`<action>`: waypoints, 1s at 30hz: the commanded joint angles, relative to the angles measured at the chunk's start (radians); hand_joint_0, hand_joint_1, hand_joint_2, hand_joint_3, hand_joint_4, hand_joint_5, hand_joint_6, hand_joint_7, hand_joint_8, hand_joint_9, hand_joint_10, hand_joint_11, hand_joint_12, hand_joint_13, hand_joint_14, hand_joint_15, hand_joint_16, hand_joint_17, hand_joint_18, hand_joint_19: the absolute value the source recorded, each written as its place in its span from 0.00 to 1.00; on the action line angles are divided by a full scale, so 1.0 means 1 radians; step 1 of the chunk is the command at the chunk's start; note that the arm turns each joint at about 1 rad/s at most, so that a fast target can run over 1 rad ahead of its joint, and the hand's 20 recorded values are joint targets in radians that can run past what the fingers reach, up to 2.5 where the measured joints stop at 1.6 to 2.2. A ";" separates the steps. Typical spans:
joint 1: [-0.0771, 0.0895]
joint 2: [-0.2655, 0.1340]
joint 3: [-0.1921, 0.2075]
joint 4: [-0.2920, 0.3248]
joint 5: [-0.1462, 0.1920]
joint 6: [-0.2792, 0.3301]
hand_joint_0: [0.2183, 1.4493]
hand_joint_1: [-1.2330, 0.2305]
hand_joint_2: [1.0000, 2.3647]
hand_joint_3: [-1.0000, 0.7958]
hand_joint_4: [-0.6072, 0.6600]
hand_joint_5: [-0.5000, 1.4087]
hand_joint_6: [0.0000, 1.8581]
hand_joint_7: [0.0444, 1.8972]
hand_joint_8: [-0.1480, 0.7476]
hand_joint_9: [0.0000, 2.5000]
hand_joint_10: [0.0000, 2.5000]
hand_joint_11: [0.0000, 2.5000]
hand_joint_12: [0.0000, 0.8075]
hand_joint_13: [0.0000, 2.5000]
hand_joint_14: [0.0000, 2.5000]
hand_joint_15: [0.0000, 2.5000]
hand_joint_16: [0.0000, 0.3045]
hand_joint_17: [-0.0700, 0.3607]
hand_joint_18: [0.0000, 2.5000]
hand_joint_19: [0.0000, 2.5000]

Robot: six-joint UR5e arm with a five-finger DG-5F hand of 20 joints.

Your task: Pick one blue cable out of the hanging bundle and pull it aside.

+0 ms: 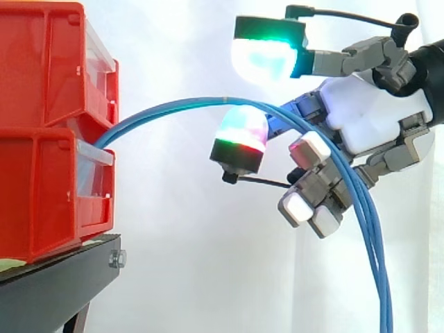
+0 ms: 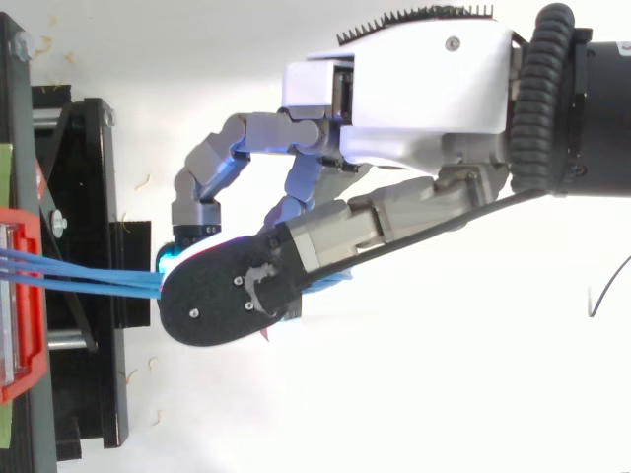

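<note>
Red bins (image 1: 48,139) on black stand (image 1: 62,284) wall off the left. Blue cables (image 1: 377,263) arc out of the bins' front to the right, then hang down through the hand (image 1: 368,118), which is curled round them. Clear air right of the bins, under and above the arc.

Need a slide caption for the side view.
Robot hand hooks curled fingers round thin blue cables arching from stacked red plastic bins.
</note>
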 commanded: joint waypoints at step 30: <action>-0.002 -0.001 -0.004 0.004 -0.007 -0.019 0.46 0.16 0.00 0.28 0.34 0.23 0.50 0.58 0.43 0.50 0.01 0.21 0.41 0.34 0.01 0.20 0.15 0.40 0.28 0.22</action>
